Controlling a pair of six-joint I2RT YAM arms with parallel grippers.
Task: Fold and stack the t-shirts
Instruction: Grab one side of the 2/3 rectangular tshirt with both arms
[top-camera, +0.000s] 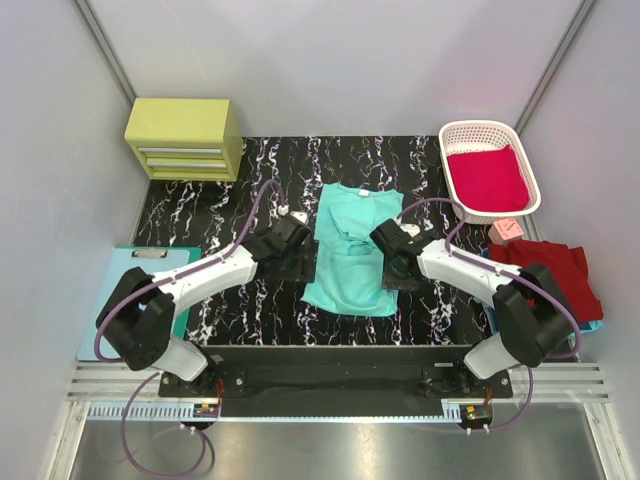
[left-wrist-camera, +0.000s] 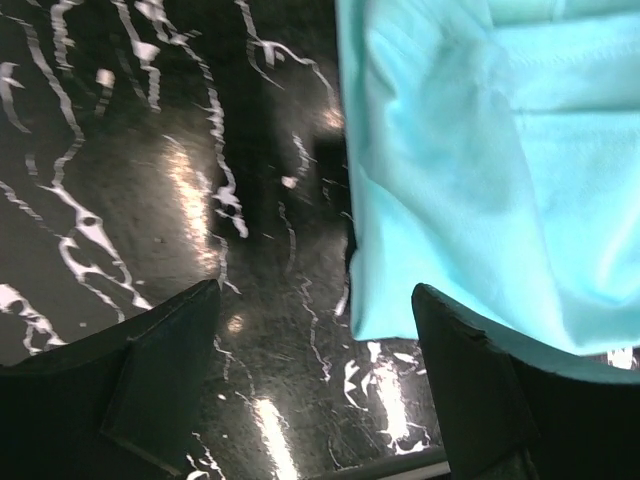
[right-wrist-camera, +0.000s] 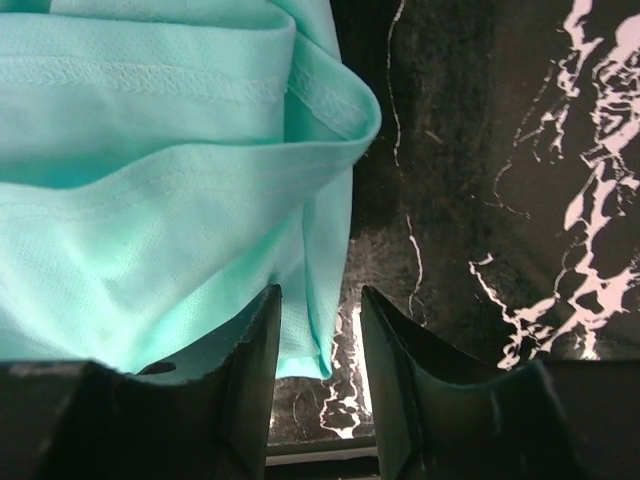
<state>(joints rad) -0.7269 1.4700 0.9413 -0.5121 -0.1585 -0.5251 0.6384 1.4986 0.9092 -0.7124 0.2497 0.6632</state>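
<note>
The spread t-shirt (top-camera: 350, 250) lies in the middle of the table (top-camera: 230, 310); the left fingers (left-wrist-camera: 165, 370) stand at its left edge, the right fingers (right-wrist-camera: 240, 390) at its right edge; behind it to the left sits a drawer box (top-camera: 185, 138); behind it to the right a basket (top-camera: 480, 127) holds a second t-shirt (top-camera: 487, 178); a clipboard (top-camera: 112, 268) lies to its left; a heap of t-shirts (top-camera: 555, 270) to its right.

No text, brand, number or sign can be read anywhere — not in the top view, nor in either wrist view. The mint-teal t-shirt (top-camera: 350, 255) at the centre of the frame shows only plain cloth, stitching and a small white collar label too small to read, and the yellow-green drawer unit (top-camera: 185, 138) in the upper left has blank fronts. A small pink item (top-camera: 508, 228) beside the white basket (top-camera: 490, 125) at the right is too small to tell whether it bears print.
</note>
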